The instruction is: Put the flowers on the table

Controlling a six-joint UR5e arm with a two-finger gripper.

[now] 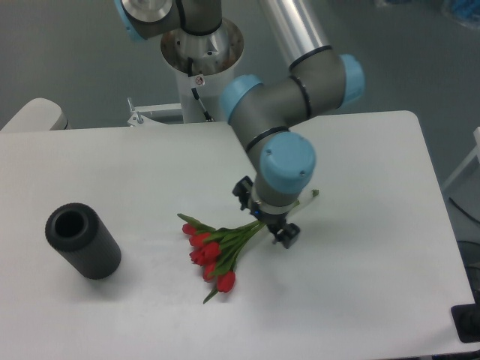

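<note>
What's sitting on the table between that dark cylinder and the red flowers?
Nothing. In the fixed camera view, only bare white table lies between the dark grey cylinder and the flowers.

grey arm w/ blue caps

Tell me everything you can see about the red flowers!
The flowers are a small bunch of red tulips with thin green stems and pointed leaves. They look like they are lying flat on the white table, red heads toward the front left, stems running up to the right under the gripper. A pale stem end pokes out past the gripper. The gripper's fingers don't touch the stems. The dark cylinder sits apart, to the left.
</note>
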